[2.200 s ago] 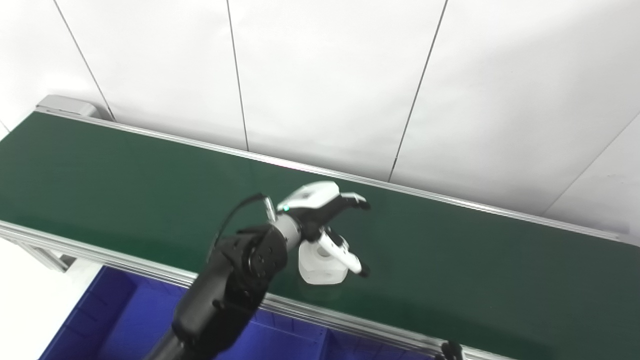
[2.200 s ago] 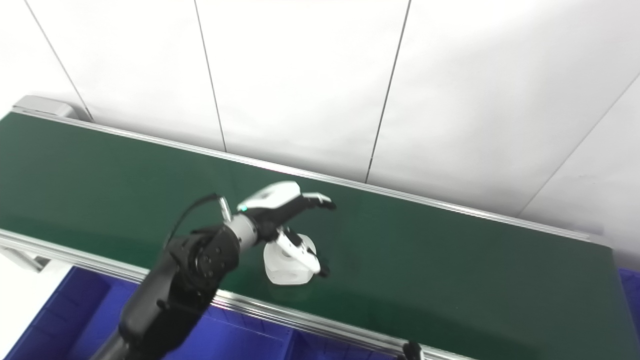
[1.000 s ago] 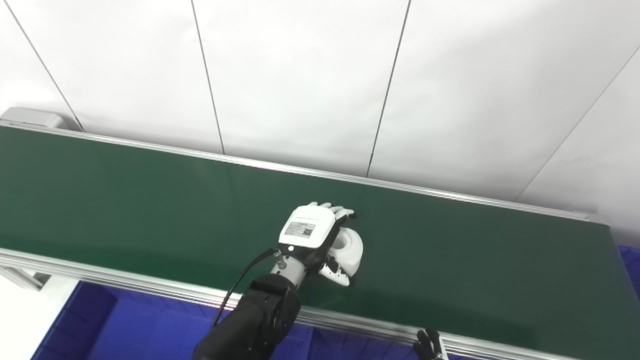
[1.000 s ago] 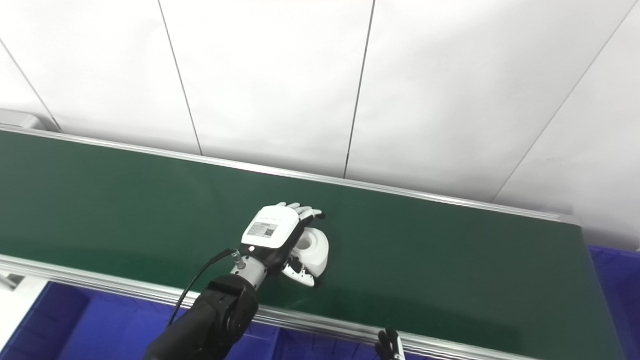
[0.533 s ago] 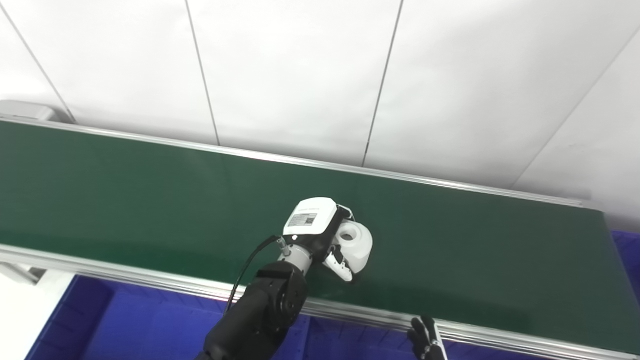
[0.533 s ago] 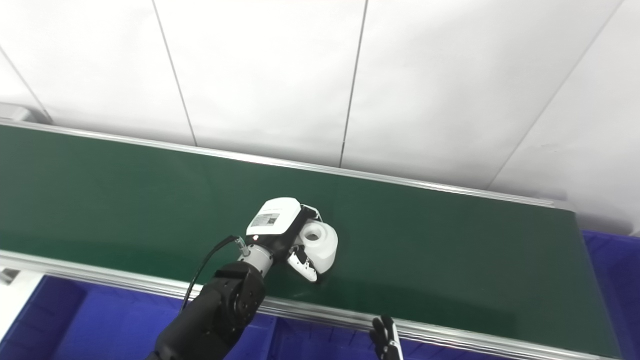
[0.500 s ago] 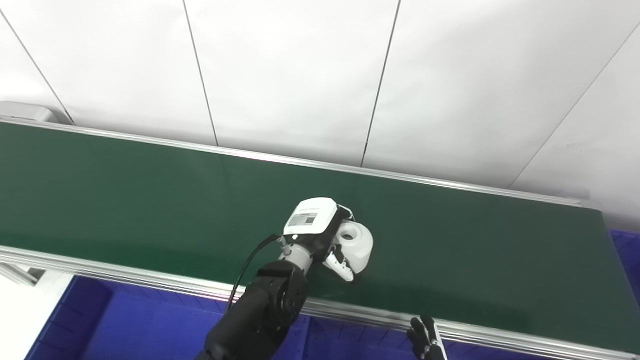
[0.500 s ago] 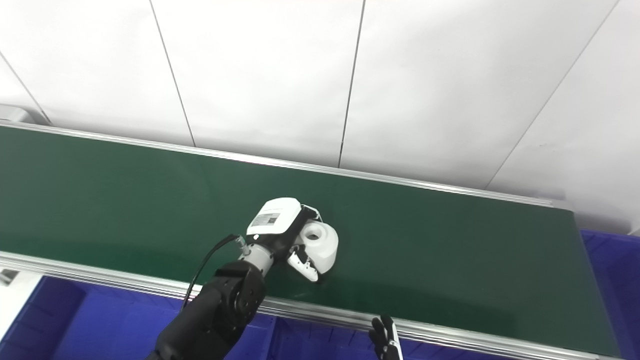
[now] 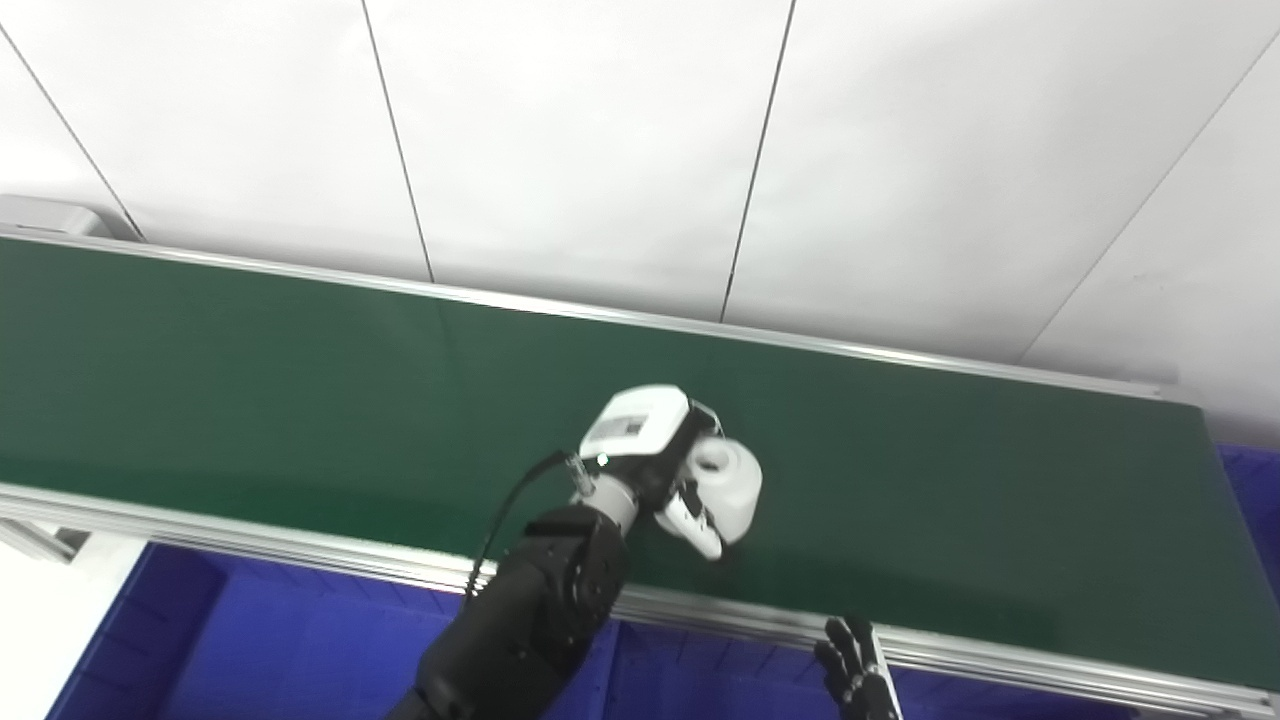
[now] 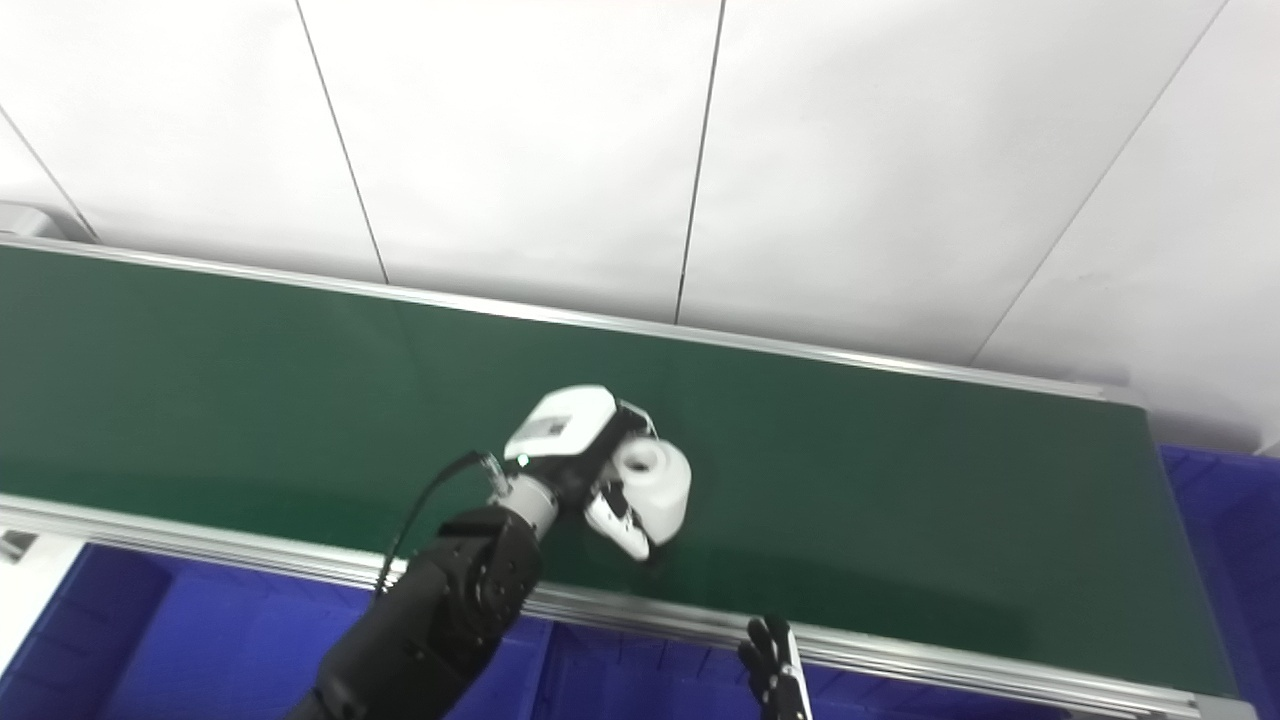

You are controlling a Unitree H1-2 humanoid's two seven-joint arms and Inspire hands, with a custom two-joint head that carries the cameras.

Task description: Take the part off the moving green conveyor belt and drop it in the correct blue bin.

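Mid-belt [image 9: 250, 380], left hand [image 9: 650, 450] fingers [image 9: 695, 520] clasp white part [image 9: 728, 485], bare green all round.

Both head cameras look down from above the near side onto the green conveyor belt [image 9: 250, 380], which runs slantwise across each frame, with the white panelled wall [image 9: 600, 130] behind it. They sit side by side, so the right eye view shows the same scene shifted a little leftward. Both take in the blue bin [image 10: 200, 640] along the bottom edge, at middling range.
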